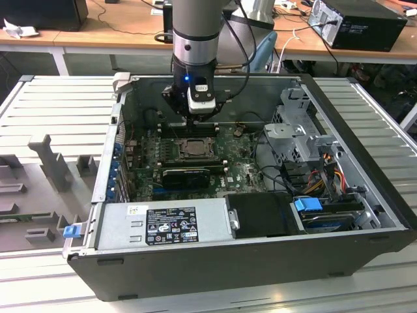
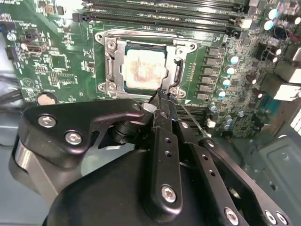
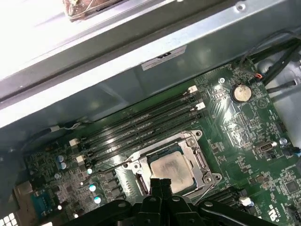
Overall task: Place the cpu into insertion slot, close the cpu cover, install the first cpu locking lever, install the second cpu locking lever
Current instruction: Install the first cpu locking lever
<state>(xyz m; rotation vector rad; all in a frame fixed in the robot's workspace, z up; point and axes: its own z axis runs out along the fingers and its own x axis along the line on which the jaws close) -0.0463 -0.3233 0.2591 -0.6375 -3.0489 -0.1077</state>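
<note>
exterior view: jaws seemingly together beside cpu [image 1: 193, 148]

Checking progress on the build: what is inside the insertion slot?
The cpu lies in the insertion slot, its face showing through the cpu cover. The cover hides its edges, and the gripper blocks one corner.

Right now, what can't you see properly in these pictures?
First wrist view: the cpu's near edge, hidden behind the pincer.
Second wrist view: what the pincer touches at the cpu cover's corner; its own tips cover it.
Exterior view: how the cpu cover sits; too small.
</note>
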